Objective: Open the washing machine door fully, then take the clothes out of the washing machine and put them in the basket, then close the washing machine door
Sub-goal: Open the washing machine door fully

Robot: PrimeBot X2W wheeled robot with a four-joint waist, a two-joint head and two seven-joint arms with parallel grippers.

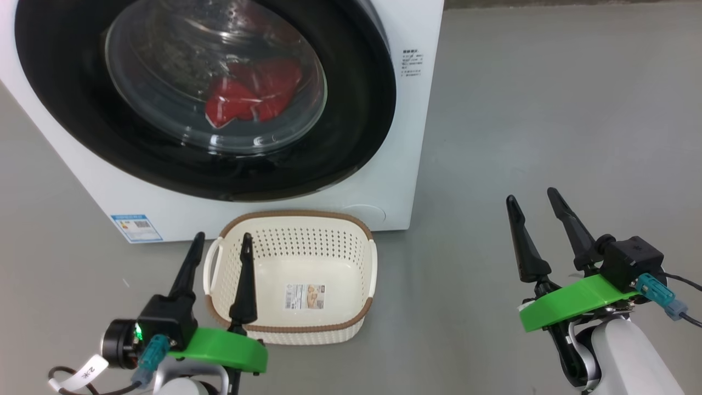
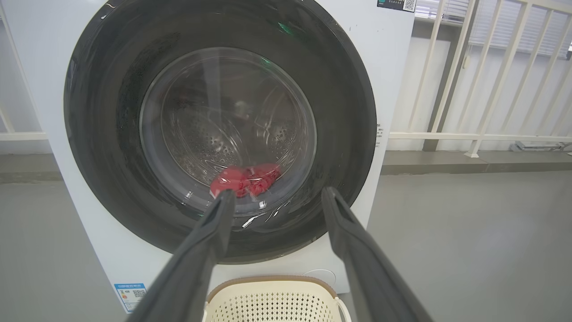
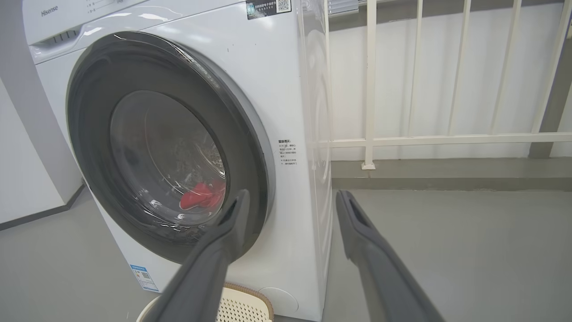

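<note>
While both arms sit low at the near edge of the head view, the left gripper [image 1: 224,236] has its 2 dark fingers spread wide with nothing between them, and one finger crosses in front of the left side of the basket [image 1: 296,214]. The right gripper [image 1: 531,194] is well apart to the right over the bare grey floor [image 1: 548,109], its 2 fingers likewise parted and holding nothing. The cream basket with its brown rim stands upright on the floor between the left gripper and the washing machine [image 1: 417,137], just in front of the machine's lower front panel; whether it touches the panel cannot be told. A label sticker [image 1: 305,296] lies on the basket's inner bottom. Beyond it, a blue label sticker [image 1: 136,227] sits at the machine's lower left corner. The washing machine door [image 1: 362,109] is shut flat against the front, its black rim ringing the clear glass bowl. Through that glass the clothes [image 1: 252,93] show as a small red heap lying low in the steel drum. In the wrist views a pale railing [image 3: 371,89] stands behind and to the right of the machine.
</note>
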